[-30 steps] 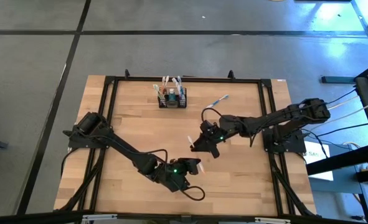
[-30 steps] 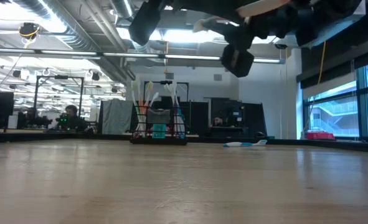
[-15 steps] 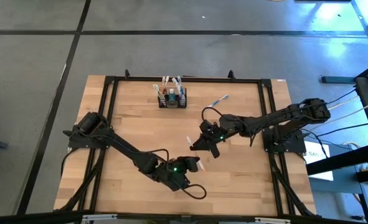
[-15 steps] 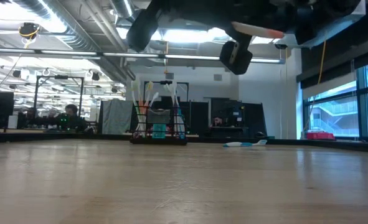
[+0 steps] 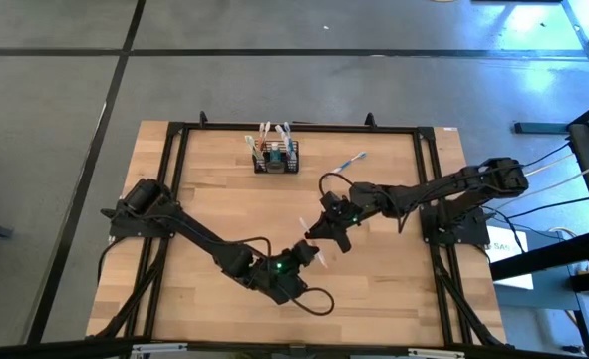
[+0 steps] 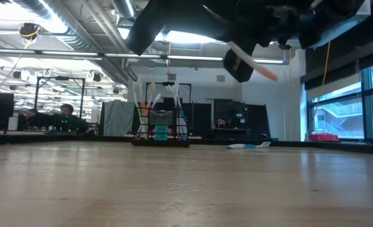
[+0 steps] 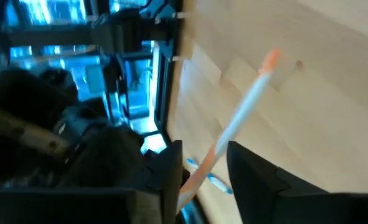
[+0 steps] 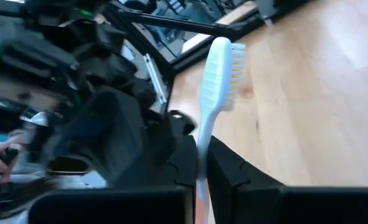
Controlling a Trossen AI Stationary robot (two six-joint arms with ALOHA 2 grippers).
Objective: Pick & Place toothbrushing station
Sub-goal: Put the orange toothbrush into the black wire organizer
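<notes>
Overhead, the black wire basket (image 5: 276, 159) stood at the far edge of the table (image 5: 214, 209), toothbrushes upright in it, well apart from both arms. A loose blue toothbrush (image 5: 351, 161) lay to its right. The left gripper (image 5: 307, 255) and right gripper (image 5: 319, 227) met near the table's middle, the right clasping a toothbrush as the left let it go.

Low down, the basket (image 6: 160, 130) sat on the far side of the table with the loose toothbrush (image 6: 248, 145) beside it; an orange-tipped toothbrush (image 6: 252, 61) hung overhead.

Left wrist: the fingers (image 7: 258, 180) were opening around that orange-tipped toothbrush (image 7: 240, 127) above the wood.

Right wrist: the fingers (image 8: 230, 171) clamped the same white toothbrush (image 8: 213, 81), bristles up.
</notes>
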